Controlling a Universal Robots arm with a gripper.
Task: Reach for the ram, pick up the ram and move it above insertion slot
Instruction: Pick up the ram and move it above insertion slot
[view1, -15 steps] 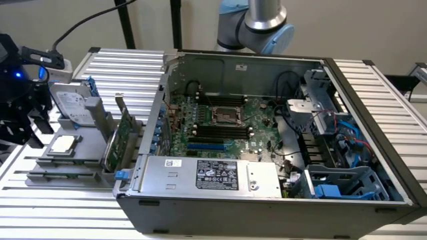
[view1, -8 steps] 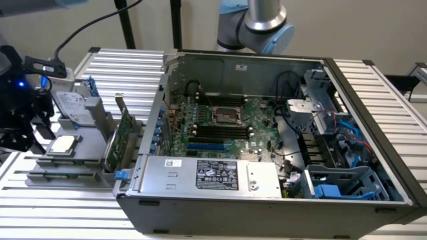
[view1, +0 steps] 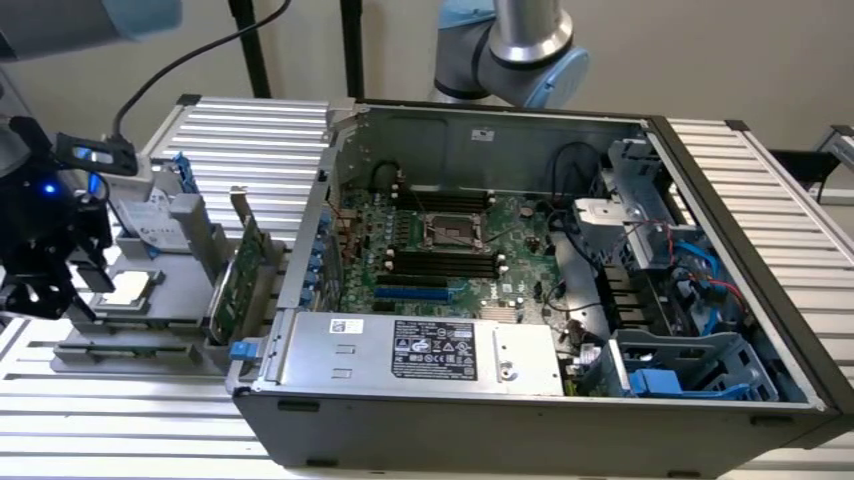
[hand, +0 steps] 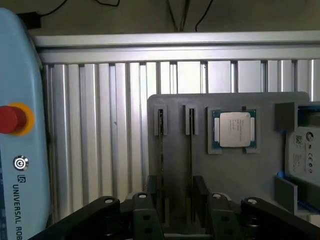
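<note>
Two thin ram sticks stand on edge in the slots of a grey holder plate (hand: 175, 165). One ram (hand: 191, 150) runs down between my black fingers (hand: 202, 197); the other (hand: 161, 150) does too. My gripper (hand: 177, 202) hovers open just above them and touches neither. In the exterior view the gripper (view1: 56, 295) hangs over the holder (view1: 134, 320) at that view's left, outside the computer case. The black insertion slots (view1: 441, 262) lie in parallel rows on the motherboard inside the case.
A processor chip (hand: 232, 129) sits in the holder beside the sticks. A taller green expansion card (view1: 248, 275) stands between holder and case wall (view1: 320, 230). A blue slot (view1: 414, 293) lies beside the black ones. A pendant with a red button (hand: 11, 119) rests on the ribbed table.
</note>
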